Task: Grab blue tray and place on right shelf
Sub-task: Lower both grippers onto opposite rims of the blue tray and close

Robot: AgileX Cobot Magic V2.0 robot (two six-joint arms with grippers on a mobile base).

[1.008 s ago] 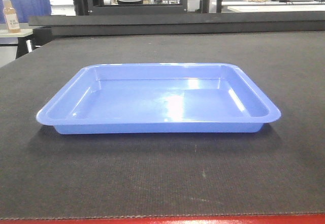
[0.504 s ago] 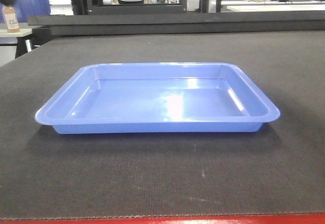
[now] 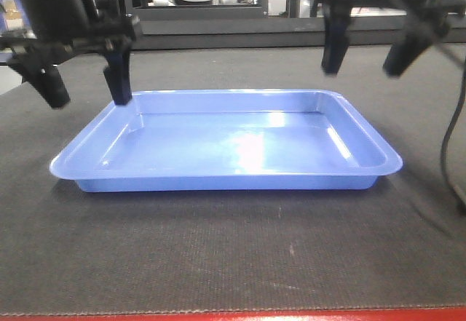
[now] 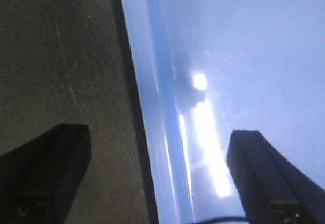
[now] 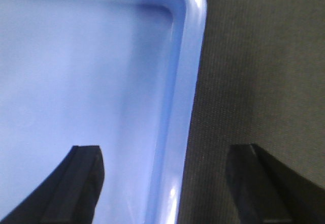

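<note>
On the black mat [image 3: 233,255], the blue tray [image 3: 226,143] lies flat, open side up, near the red front edge [image 3: 233,315]. The left gripper [image 3: 87,97] hangs low at the tray's far left corner, claw released and empty. In the left wrist view one finger [image 4: 45,173] is over the mat and the other over the tray floor, with the rim between them. Whether the inner finger touches the rim cannot be told. The right gripper [image 3: 364,66] hangs higher above the far right corner, also released and empty, astride the right rim.

Front camera low, facing across blue tray [image 3: 226,143]; wrist cameras close overhead, seemingly on opposite rims.
</note>
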